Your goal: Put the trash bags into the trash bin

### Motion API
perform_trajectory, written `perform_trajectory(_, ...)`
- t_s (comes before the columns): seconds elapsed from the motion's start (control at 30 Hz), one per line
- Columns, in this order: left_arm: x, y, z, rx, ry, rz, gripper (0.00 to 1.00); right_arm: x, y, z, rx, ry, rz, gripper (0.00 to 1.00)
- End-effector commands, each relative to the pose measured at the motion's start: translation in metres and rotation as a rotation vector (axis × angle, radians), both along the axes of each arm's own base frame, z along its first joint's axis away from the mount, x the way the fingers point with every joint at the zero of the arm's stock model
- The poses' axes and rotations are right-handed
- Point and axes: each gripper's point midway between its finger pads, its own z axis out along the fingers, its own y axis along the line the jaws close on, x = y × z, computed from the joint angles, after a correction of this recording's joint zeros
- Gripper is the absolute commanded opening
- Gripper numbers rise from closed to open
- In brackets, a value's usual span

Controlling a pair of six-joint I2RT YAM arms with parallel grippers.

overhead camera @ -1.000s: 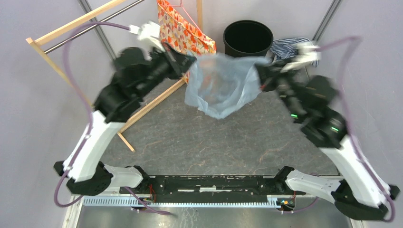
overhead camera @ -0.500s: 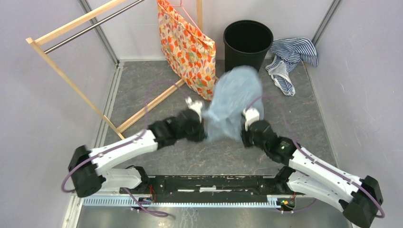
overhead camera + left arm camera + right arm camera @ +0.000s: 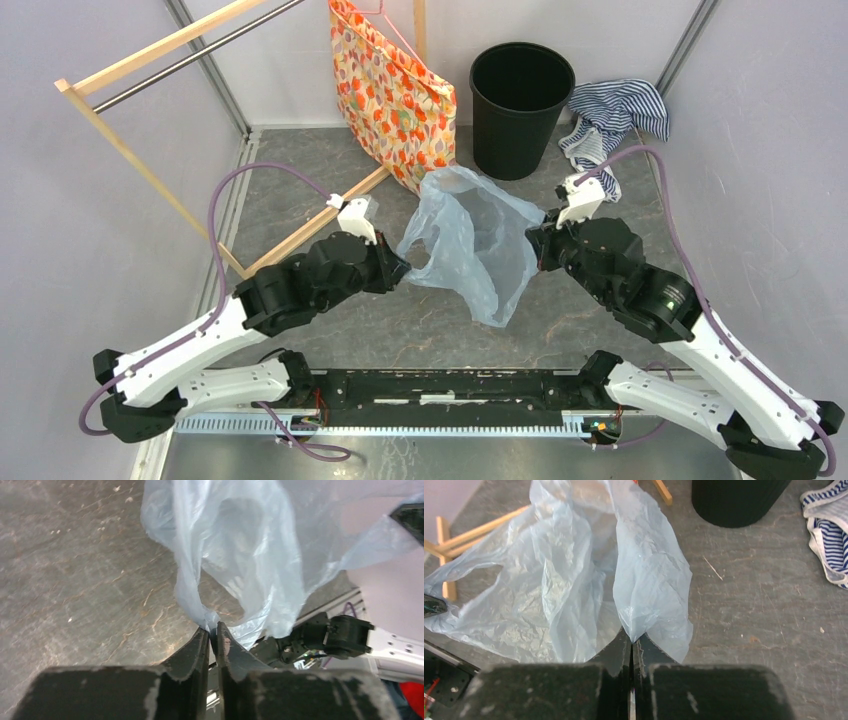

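Left gripper (image 3: 402, 272) and right gripper (image 3: 538, 250) each pinch an edge of the trash bag (image 3: 470, 240), slung between them near the trash bin (image 3: 512, 140). Raise both edges above its rim before you advance.

The right wrist view cuts off the trash bin (image 3: 736, 502) at its top edge and the striped cloth (image 3: 826, 545) at its right
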Motion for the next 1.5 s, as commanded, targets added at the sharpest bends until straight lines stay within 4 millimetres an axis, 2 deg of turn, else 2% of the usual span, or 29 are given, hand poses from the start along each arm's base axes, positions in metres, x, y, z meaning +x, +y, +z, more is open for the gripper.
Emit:
perform_trajectory(0.0,0.007,0.017,-0.027,0.029,0.064,0.147,0.21,-0.002,-0.005,-0.006,-0.034,0.023,-0.015,0.00)
perform_trajectory(0.03,0.008,0.020,-0.033,0.032,0.069,0.163,0.28,-0.002,-0.005,-0.006,-0.034,0.026,-0.012,0.00)
perform_trajectory(0.1,0.009,0.019,-0.040,0.021,0.069,0.171,0.34,-0.003,-0.004,-0.008,-0.034,0.035,-0.007,0.00)
perform_trajectory(0.23,0.012,0.017,-0.056,-0.008,0.066,0.194,0.55,-0.004,-0.005,-0.014,-0.048,0.056,-0.015,0.00)
perform_trajectory(0.27,0.014,0.019,-0.062,-0.003,0.069,0.213,0.57,-0.004,-0.006,-0.015,-0.053,0.061,-0.022,0.00)
perform_trajectory(0.5,0.018,0.037,-0.121,0.129,0.162,0.296,0.59,-0.006,-0.017,-0.036,-0.113,0.115,-0.062,0.00)
perform_trajectory(0.57,0.017,0.043,-0.132,0.147,0.186,0.310,0.59,-0.008,-0.018,-0.041,-0.117,0.125,-0.063,0.00)
perform_trajectory(0.73,0.018,0.038,-0.149,0.127,0.223,0.275,0.61,-0.009,-0.018,-0.046,-0.114,0.135,-0.062,0.00)
perform_trajectory(0.93,0.013,0.013,-0.176,0.064,0.310,0.170,0.62,-0.010,-0.017,-0.049,-0.113,0.144,-0.058,0.00)
perform_trajectory(1.1,0.015,-0.009,-0.188,0.048,0.339,0.110,0.61,-0.011,-0.016,-0.054,-0.114,0.156,-0.054,0.00)
perform_trajectory(1.27,0.029,-0.025,-0.193,0.112,0.309,0.094,0.66,-0.012,-0.015,-0.057,-0.108,0.161,-0.050,0.00)
perform_trajectory(1.37,0.039,-0.024,-0.210,0.222,0.307,0.130,0.67,-0.013,-0.016,-0.056,-0.101,0.157,-0.049,0.00)
perform_trajectory(1.47,0.050,-0.033,-0.218,0.254,0.287,0.133,0.69,-0.013,-0.015,-0.055,-0.100,0.157,-0.046,0.00)
